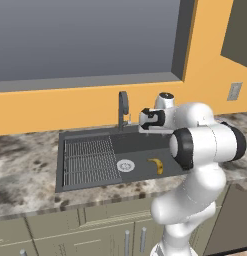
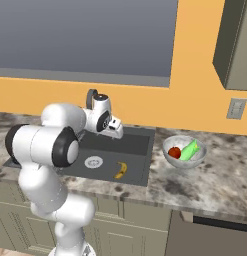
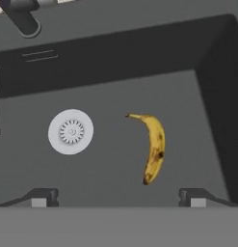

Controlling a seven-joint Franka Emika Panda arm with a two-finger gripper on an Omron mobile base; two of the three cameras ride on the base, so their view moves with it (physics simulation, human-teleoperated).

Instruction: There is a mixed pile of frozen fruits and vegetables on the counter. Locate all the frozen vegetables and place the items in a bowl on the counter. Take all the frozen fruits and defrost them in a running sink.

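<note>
The bench [image 2: 215, 185] is carrying the sink [image 1: 140, 145] and the bowl [image 2: 184, 152], which is holding tomato [image 2: 174, 152] and cucumber [image 2: 190, 150]. The banana [image 3: 154, 147] is lying on the basin floor beside the drain [image 3: 71, 131]. The claw [image 3: 118, 198] is hovering above, spread wide, gripping nothing.

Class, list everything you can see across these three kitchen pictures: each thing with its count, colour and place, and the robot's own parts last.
banana: one, yellow, on the sink floor beside the drain
drain: one, silver, sink floor
sink: one, dark grey, set in the counter
faucet: one, dark grey, behind the sink
bowl: one, translucent grey, on the counter right of the sink
tomato: one, red, in the bowl
cucumber: one, light green, in the bowl
counter: one, speckled grey-brown
gripper: one, dark fingertips, open above the banana
</note>
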